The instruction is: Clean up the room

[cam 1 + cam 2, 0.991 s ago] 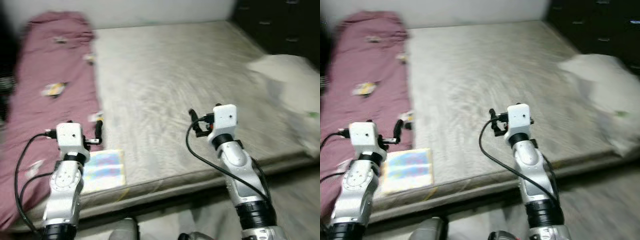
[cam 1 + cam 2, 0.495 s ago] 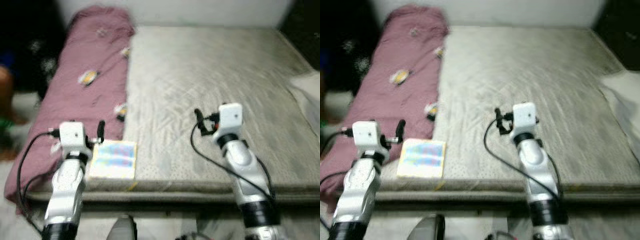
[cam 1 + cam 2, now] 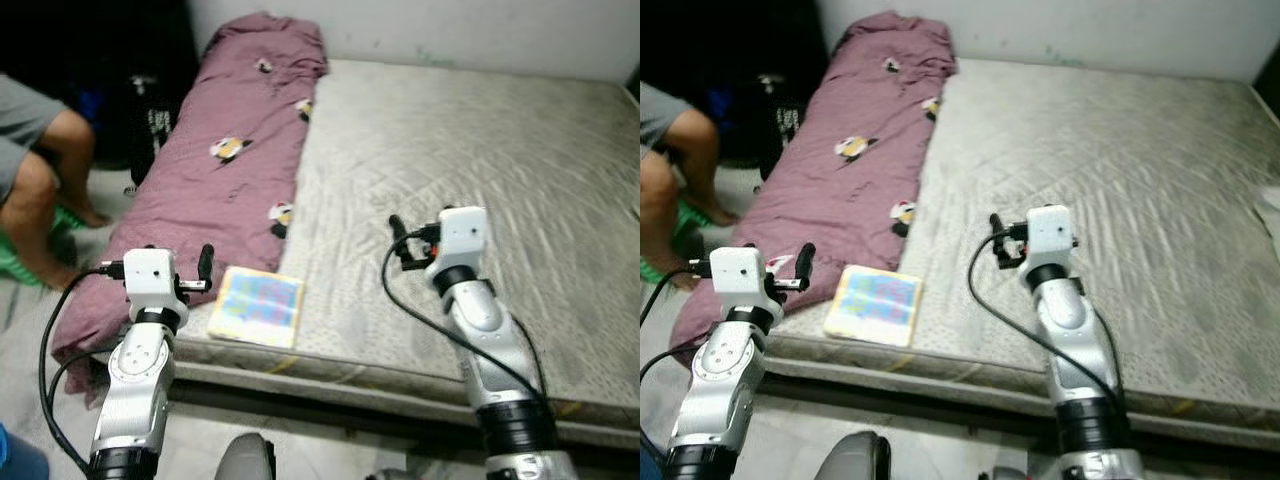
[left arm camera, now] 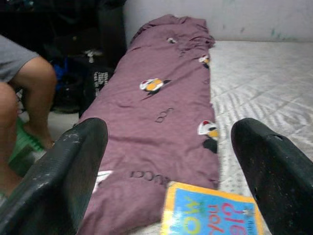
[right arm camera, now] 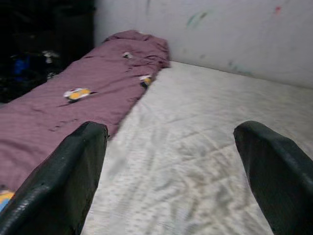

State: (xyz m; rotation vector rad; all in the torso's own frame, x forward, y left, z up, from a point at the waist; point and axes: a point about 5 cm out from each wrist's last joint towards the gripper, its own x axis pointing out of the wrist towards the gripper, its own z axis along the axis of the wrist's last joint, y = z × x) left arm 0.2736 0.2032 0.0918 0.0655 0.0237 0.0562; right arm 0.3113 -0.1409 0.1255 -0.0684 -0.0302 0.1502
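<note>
Mattress [image 3: 480,170], one of it, grey and quilted, spreads from the centre of the head views out toward three o'clock. One maroon blanket [image 3: 220,190] with small penguin-like prints lies as a long roll on the mattress's left side, running from about eleven o'clock down to eight o'clock, its lower end drooping over the mattress edge. One picture book [image 3: 257,306], its cover pale yellow and blue, lies flat at the near edge of the mattress at about seven o'clock, just beside the blanket's lower end; whether the two touch is hard to say.

Two grippers are raised in front of the robot. The left gripper [image 4: 166,161] hangs near the book's left side, its two black fingers spread wide with nothing between them; past them its wrist view looks on blanket and book. The right gripper [image 5: 171,171] hovers over bare mattress at about three o'clock, fingers likewise wide apart and empty.

One person sits at nine o'clock, showing bare legs [image 3: 45,190] and grey shorts, well apart from both grippers.
</note>
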